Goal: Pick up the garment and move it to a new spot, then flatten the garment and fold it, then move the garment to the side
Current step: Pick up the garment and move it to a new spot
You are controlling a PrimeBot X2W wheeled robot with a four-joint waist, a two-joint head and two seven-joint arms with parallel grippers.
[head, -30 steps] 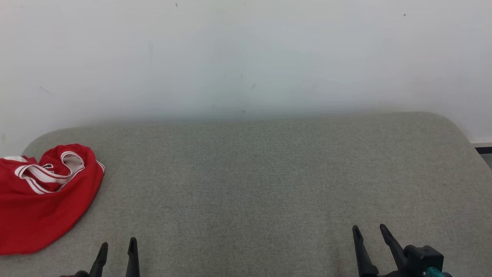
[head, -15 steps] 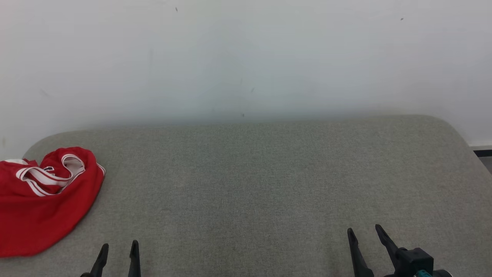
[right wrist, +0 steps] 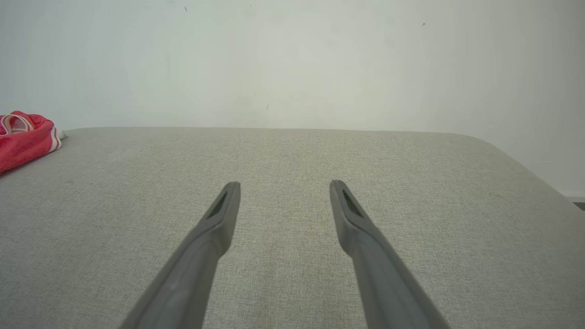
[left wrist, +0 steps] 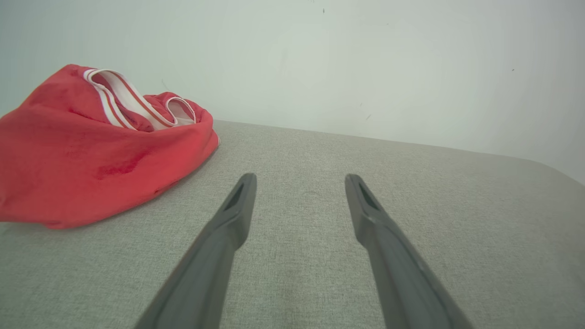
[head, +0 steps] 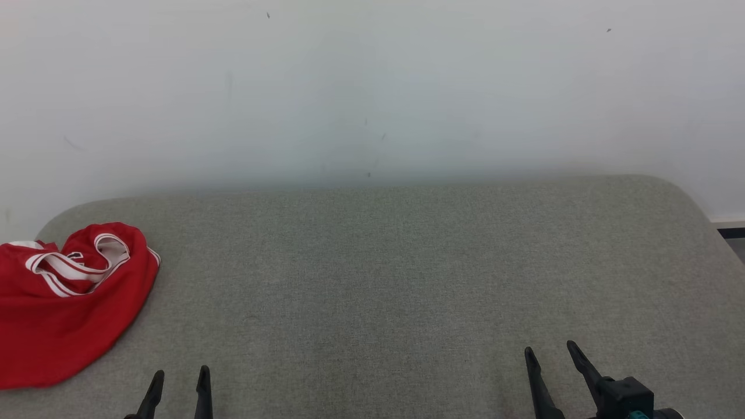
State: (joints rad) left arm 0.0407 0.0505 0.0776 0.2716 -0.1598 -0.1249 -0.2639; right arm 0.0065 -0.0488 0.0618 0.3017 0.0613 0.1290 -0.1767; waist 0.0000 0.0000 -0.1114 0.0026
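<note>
The left hand [head: 181, 371] sits low at the near edge of the tabletop [head: 407, 262], its two fingers spread apart with nothing between them. The right hand [head: 550, 348], further along that edge toward the near right corner, is likewise spread and empty.

The likely trouble begins with the reach. The garment [head: 64, 314] is a loose, bunched red heap, so fingers closing on its top may take a single layer or only the white-striped trim. The rest would then drag or unfurl unevenly on the lift. A low, sliding approach could plough the cloth toward the left edge, where part of it runs out of the head view; I cannot tell whether it overhangs there. A pinch pressed too deep might also catch the tabletop's fabric cover.

The garment lies along the left edge, its bunched top by the far left corner. It is ahead and to the left of the left hand, near but apart, and well apart from the right hand.
</note>
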